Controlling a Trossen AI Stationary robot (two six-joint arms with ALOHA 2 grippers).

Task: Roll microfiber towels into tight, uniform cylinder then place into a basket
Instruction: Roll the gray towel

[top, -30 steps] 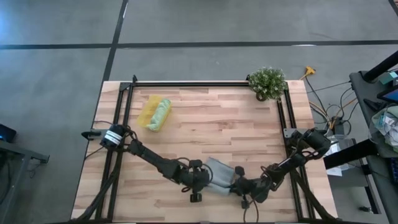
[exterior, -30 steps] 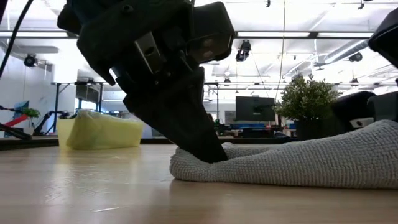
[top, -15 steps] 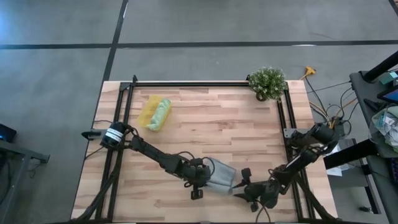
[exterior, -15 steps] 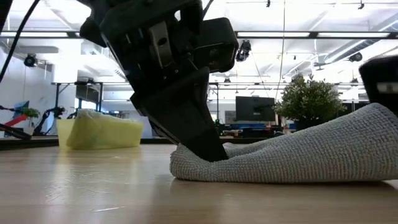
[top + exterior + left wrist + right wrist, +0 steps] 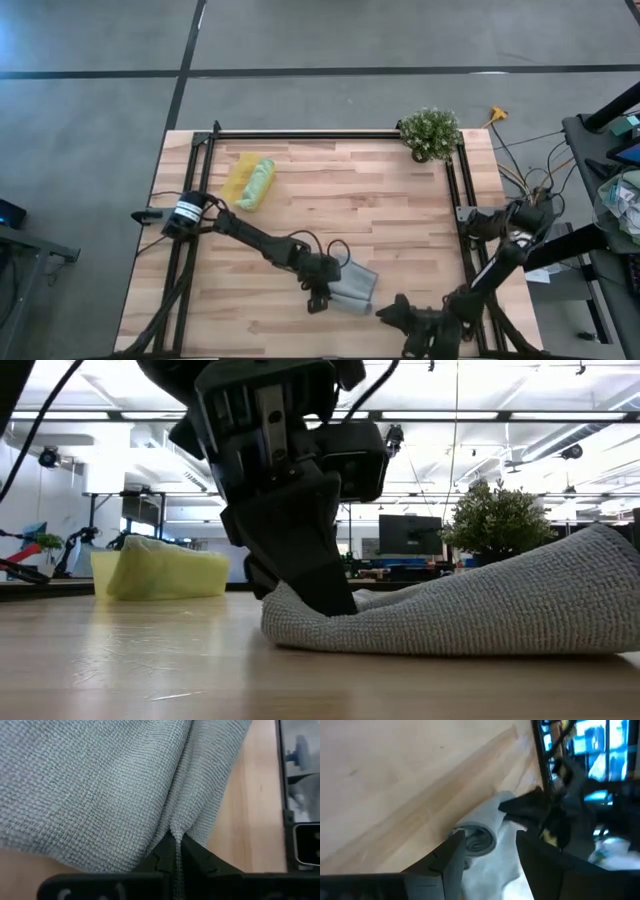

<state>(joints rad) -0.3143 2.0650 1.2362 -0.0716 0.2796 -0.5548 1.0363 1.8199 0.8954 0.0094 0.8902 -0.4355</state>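
At lower centre of the high view, we find the left gripper (image 5: 322, 290) pinching the grey towel (image 5: 356, 285); right gripper (image 5: 392, 315) open beside it. Soft, limp cloth: we advise gripping its rolled edge.

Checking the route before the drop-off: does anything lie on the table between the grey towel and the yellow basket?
Nothing visible does. Bare wood lies between the grey towel, pinched by the left pincer, and the basket, but a rolled green towel already fills part of it.

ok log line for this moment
left gripper: shut on grey towel | right gripper: open, off towel | green towel: in basket
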